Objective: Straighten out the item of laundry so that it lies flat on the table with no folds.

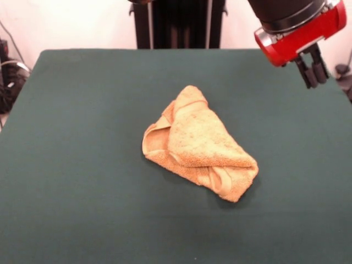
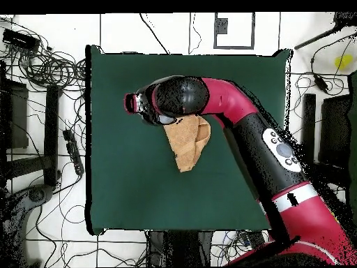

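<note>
The golden-orange towel (image 1: 201, 143) lies crumpled near the middle of the dark green table (image 1: 82, 176). It is folded over itself into a rough triangle, with a flap across the top and bunched layers at its right end. My gripper (image 1: 315, 78) hangs in the air at the upper right, well above and apart from the towel; its jaws are shut and hold nothing. In the overhead view the towel (image 2: 187, 148) shows on the table (image 2: 125, 188), its upper part hidden under my arm. There the gripper (image 2: 132, 103) is up and to the left of the towel.
The robot's pedestal (image 1: 179, 25) stands at the table's far edge. Cables and equipment (image 2: 42, 70) lie on the floor around the table. My red arm (image 2: 272, 146) crosses the table's right part in the overhead view.
</note>
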